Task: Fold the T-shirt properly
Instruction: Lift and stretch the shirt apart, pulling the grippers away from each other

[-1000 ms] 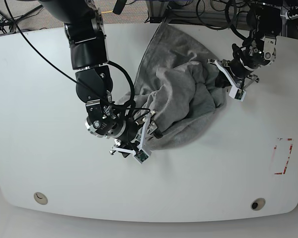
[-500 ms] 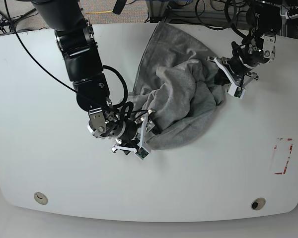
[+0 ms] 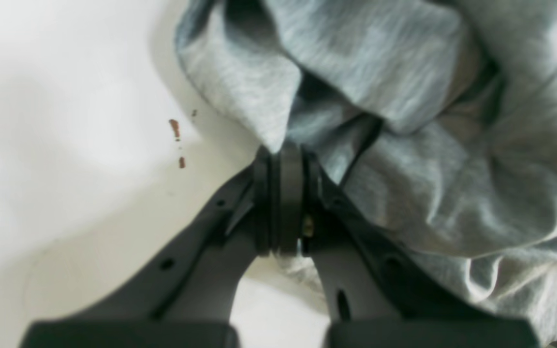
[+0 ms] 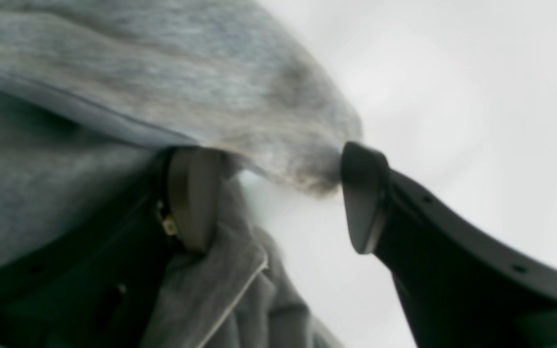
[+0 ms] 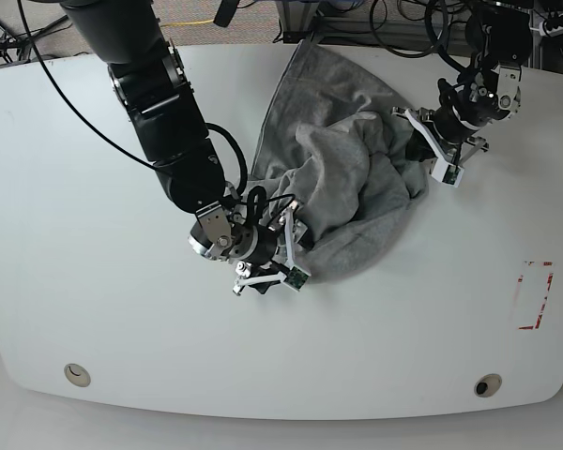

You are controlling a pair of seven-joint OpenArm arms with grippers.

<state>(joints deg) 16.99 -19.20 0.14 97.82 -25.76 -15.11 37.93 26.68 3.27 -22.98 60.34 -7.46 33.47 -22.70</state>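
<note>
- Right gripper (image 5: 286, 251), at the left edge of the bunched T-shirt (image 5: 342, 178), stands with jaws parted astride a fabric fold, likely poised to pinch it.
- T-shirt lies crumpled mid-table (image 5: 75, 234), unfolded.
- Left gripper (image 5: 420, 150), at the shirt's right edge, is clamped onto cloth, seemingly anchoring that side for spreading.
</note>
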